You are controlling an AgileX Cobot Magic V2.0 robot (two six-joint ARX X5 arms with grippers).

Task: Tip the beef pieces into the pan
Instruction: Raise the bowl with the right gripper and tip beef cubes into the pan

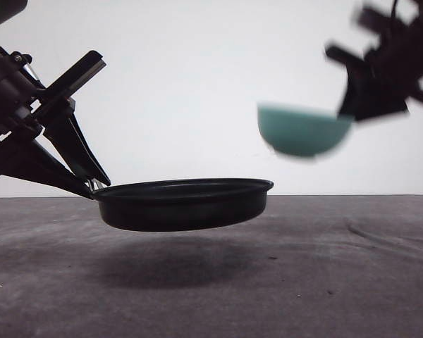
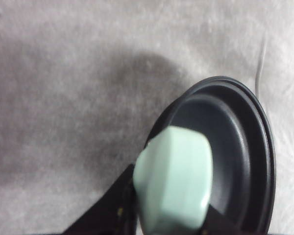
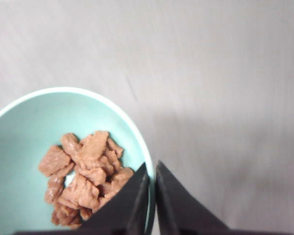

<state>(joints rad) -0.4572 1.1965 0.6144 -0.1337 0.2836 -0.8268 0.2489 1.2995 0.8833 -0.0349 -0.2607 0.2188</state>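
Note:
The black pan (image 1: 187, 204) hangs level above the grey table, held at its left end by my left gripper (image 1: 92, 184). In the left wrist view that gripper (image 2: 171, 215) is shut on the pan's mint-green handle (image 2: 174, 178), with the pan's bowl (image 2: 230, 156) beyond. High at the right, my right gripper (image 1: 352, 109) holds a teal bowl (image 1: 302, 132) by its rim, up and to the right of the pan. In the right wrist view the gripper (image 3: 152, 171) pinches the bowl's rim (image 3: 137, 132), and the reddish-brown beef pieces (image 3: 85, 178) lie heaped inside the bowl.
The grey table (image 1: 268, 282) stretches below both arms, with the pan's shadow (image 1: 176, 264) under the pan. A white wall (image 1: 197, 84) stands behind.

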